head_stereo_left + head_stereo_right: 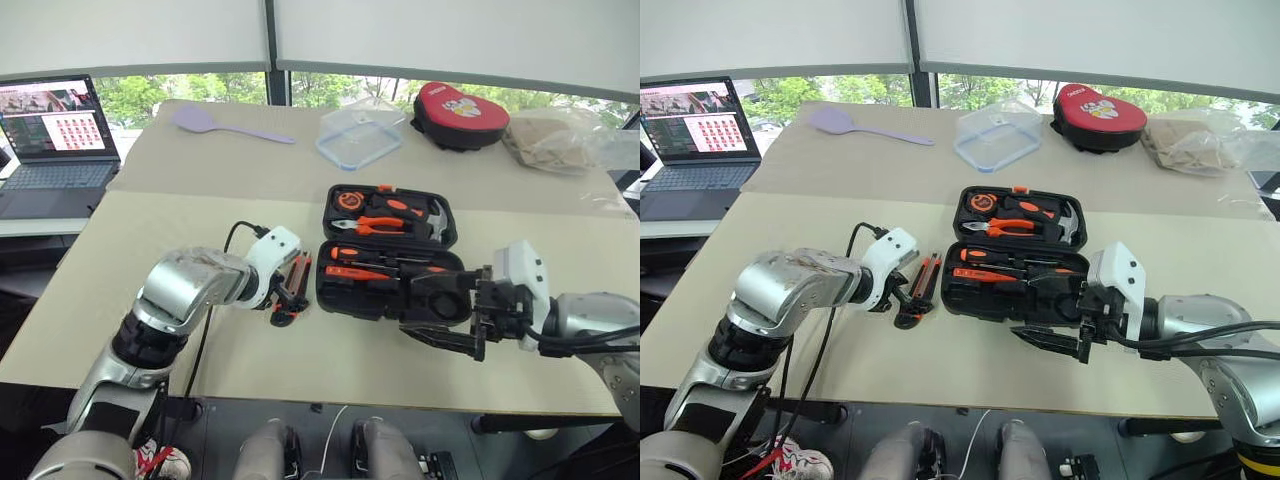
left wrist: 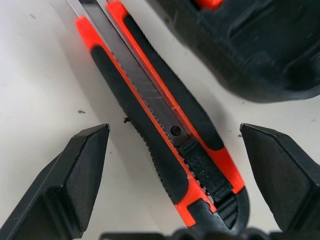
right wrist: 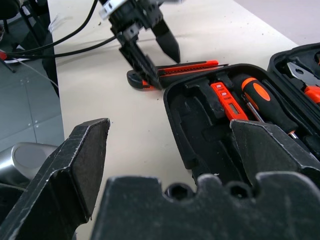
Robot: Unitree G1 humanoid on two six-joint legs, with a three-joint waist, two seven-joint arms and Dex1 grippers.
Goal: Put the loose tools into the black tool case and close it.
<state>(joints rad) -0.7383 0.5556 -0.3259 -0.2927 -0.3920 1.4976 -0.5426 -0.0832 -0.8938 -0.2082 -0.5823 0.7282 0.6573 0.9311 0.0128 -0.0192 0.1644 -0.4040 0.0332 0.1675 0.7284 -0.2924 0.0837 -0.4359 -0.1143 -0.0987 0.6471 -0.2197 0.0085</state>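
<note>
Beige table covering [image 1: 250, 330] runs out toward a bright window, and the black tool case [image 1: 390, 285] lies open in the middle of it, lid half on the window side of the base, most recesses already filled with orange-and-black tools. Just beside the case's base, on the robot's left of it and not quite touching the shell, lies the orange-black utility knife [image 2: 165, 130], flat on the table, its length running roughly along the side of the case.

Over the knife hangs the left gripper [image 2: 175, 165], its fingers spread wide to either side of the handle, nothing held between them. On the case's other side, near the front corner, the right gripper [image 1: 1060, 340] is likewise spread and empty.

To my eye the knife looks light and rigid, a thin bar that won't flex. Its black rubbery side panels should give decent purchase; the metal blade channel along the top looks slicker. I'd take it across the width at mid-handle, near the slider, so it doesn't tip. Lying so low on the table, it leaves the fingertips little to get under, and a pinch off-centre would likely swing it against the case.
</note>
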